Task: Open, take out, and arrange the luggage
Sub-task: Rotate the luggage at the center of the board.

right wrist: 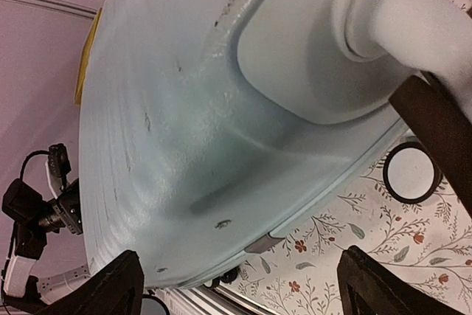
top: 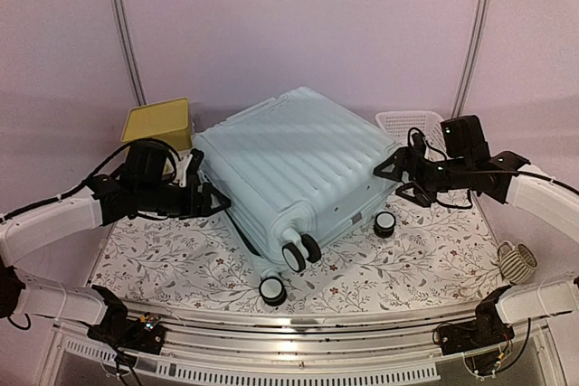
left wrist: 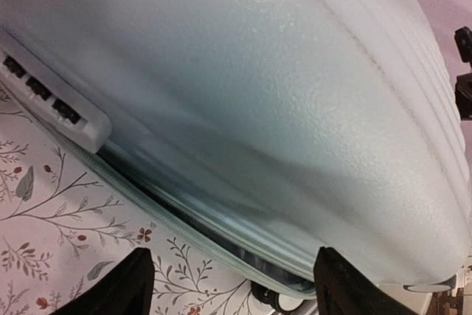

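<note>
The luggage (top: 289,164), a large pale mint-blue ribbed hard-shell suitcase, lies on its side in the middle of the floral cloth. Its black-and-white wheels (top: 298,253) point toward the near edge. My left gripper (top: 206,189) is open at the suitcase's left edge. In the left wrist view its fingers (left wrist: 110,285) straddle the zip seam (left wrist: 184,219), where a dark gap shows. My right gripper (top: 391,174) is open at the right edge. Its fingers (right wrist: 110,285) frame the shell's lower rim (right wrist: 221,204), below a moulded recess (right wrist: 310,57). Neither gripper holds anything.
A yellow-topped box (top: 160,122) stands behind the left arm. A white lattice basket (top: 407,122) sits behind the right gripper. A ribbed coil-like object (top: 517,262) lies at the table's right edge. Pink walls close in behind.
</note>
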You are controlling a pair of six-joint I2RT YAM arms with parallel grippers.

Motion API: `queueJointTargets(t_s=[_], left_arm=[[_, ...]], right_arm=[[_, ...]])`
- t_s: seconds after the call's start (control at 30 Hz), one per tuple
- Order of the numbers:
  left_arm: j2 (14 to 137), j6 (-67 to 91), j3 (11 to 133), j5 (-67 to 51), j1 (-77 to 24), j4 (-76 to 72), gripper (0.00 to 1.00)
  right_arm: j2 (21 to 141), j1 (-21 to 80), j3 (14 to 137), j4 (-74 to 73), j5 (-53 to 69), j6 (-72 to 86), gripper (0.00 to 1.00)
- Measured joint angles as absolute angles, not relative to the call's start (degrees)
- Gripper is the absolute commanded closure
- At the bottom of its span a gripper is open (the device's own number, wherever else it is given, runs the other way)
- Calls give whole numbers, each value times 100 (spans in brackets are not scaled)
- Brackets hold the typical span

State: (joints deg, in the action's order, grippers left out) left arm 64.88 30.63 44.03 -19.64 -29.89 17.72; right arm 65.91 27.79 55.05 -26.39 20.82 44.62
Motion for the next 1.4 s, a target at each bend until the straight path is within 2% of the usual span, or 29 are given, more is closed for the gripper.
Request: queueJointTargets(t_s=[0.2, 0.6, 0.87, 1.1, 1.2, 1.4], left_arm=[[6484, 3068, 4278, -1994, -2995, 1697, 23], [6897, 3129, 3946, -2152, -3024, 1131, 23], [7725, 3157, 4062, -2202, -3511, 622, 22], [7568, 3129, 4152, -1826, -3636, 666, 19], [7321, 3081, 4228, -1638, -3562, 805, 19], [6866, 2947, 4381, -1334, -3052, 1107, 18]], right_arm=[[7365, 2552, 5465, -1369, 2508, 4692, 11], [8538, 1549, 5684, -58, 3605, 4886, 14], [9419, 891, 6501, 272, 3380, 4397, 7], [9220, 991, 6563, -209, 3109, 3756, 1], [8866, 1245, 6560, -591, 2851, 3299, 1], [7819, 2493, 6484, -1273, 2512, 2108, 1]])
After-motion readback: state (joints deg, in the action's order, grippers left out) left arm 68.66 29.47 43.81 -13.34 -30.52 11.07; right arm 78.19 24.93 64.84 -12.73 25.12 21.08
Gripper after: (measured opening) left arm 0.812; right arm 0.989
